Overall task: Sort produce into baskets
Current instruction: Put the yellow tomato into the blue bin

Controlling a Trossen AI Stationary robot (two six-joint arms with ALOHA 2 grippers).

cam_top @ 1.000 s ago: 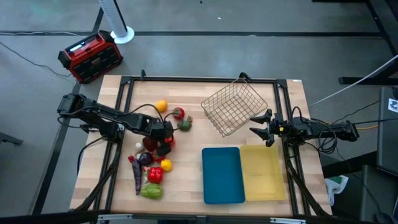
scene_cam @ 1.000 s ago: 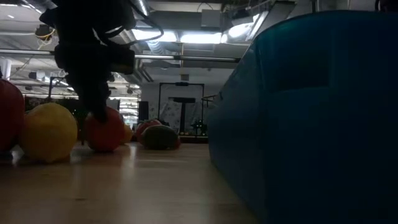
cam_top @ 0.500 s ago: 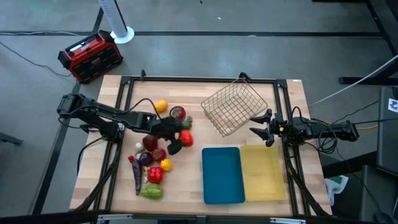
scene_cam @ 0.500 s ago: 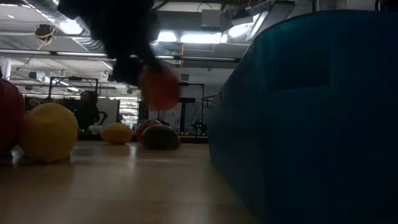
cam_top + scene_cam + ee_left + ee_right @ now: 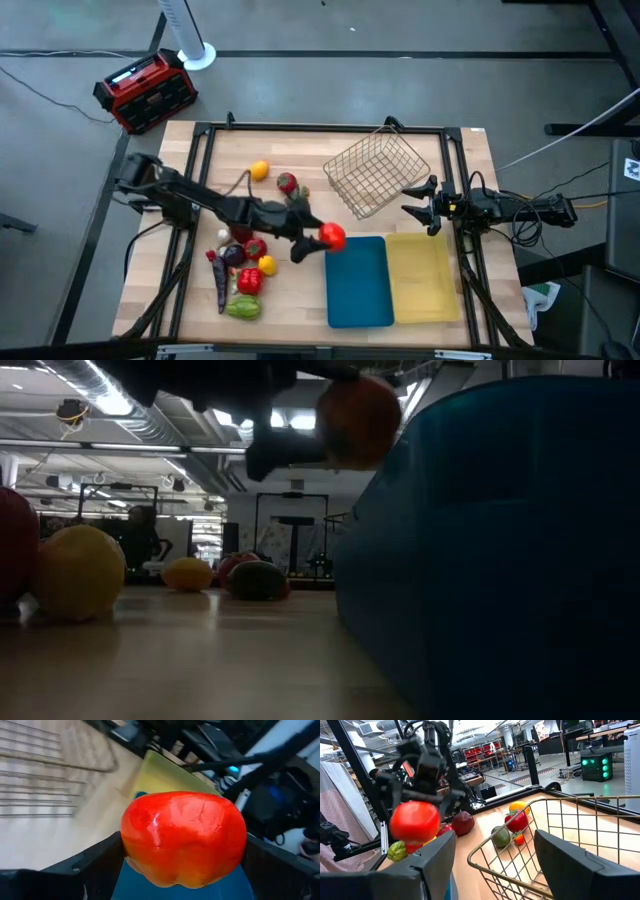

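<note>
My left pincer [image 5: 318, 240] is clamped on a red tomato [image 5: 332, 236] near the blue tray [image 5: 358, 290]; releasing early, it may roll off. Right pincer [image 5: 418, 204] waits apart.

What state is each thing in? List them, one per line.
Left claw: shut on the red tomato, lifted at the blue tray's edge.
Right claw: open, beside the wire basket.
Wire basket: upright, empty.
Blue tray: empty.
Yellow tray: empty.
</note>
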